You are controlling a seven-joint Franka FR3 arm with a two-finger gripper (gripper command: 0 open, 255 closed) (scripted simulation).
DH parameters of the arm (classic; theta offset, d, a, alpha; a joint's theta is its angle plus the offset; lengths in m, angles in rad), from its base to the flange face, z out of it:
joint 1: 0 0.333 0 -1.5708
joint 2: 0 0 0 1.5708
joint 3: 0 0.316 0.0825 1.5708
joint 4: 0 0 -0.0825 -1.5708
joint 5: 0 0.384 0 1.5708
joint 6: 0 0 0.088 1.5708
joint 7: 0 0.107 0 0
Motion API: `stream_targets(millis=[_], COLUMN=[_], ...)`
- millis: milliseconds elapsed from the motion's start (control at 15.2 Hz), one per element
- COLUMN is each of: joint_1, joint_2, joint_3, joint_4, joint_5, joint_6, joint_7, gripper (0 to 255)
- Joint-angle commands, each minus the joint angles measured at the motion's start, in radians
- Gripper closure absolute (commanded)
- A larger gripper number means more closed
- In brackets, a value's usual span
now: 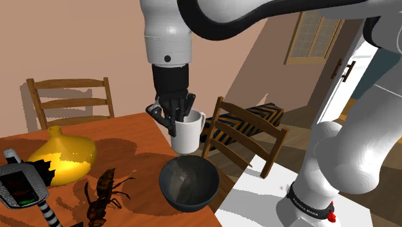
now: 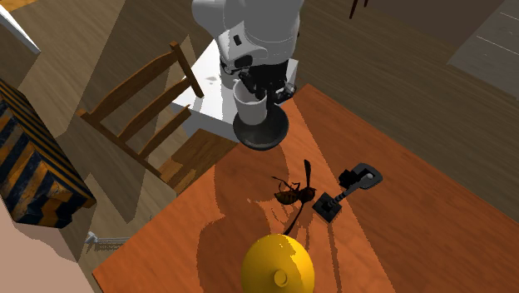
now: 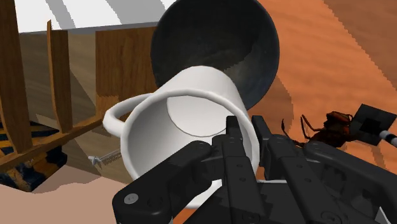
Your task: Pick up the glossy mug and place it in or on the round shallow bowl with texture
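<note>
**Shoulder view.** The pincer (image 1: pixel 172 118) is clamped on one side of the rim of the white mug (image 1: pixel 189 133). The mug hangs clear of the counter (image 1: pixel 129 137). The dark bowl (image 1: pixel 187 183) sits below the pincer, close to the counter's edge.
- Risk: the grip takes only one side of the rim, so the glossy wall could slip or the mug could swing.

**Second exterior view.** The mug (image 2: pixel 252 104) is over the bowl (image 2: pixel 262 131). I cannot tell whether they touch.
- Risk: a hard set-down could shove the bowl off the nearby edge.

**Wrist view.** One finger is inside the mug (image 3: pixel 184 121) and one outside, with the handle on the far side from the pincer. The mug is empty. The bowl (image 3: pixel 216 44), beyond the mug, is also empty. An insect figure (image 3: pixel 327 124) lies on the counter beside the bowl.
- Risk: if I release off-centre, I judge the base would land on the bowl's sloped wall and the mug would tip out.
</note>
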Motion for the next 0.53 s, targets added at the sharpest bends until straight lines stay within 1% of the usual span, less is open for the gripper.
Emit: stream_targets(millis=[0, 66, 462], joint_1=[0.016, 0.029, 0.032], joint_2=[-0.077, -0.126, -0.122], joint_3=[0.003, 0.006, 0.014], joint_4=[-0.062, -0.099, -0.176], joint_5=[0.030, 0.049, 0.053], joint_6=[-0.010, -0.019, 0.062], joint_7=[0.007, 0.013, 0.013], gripper=[255, 255, 255])
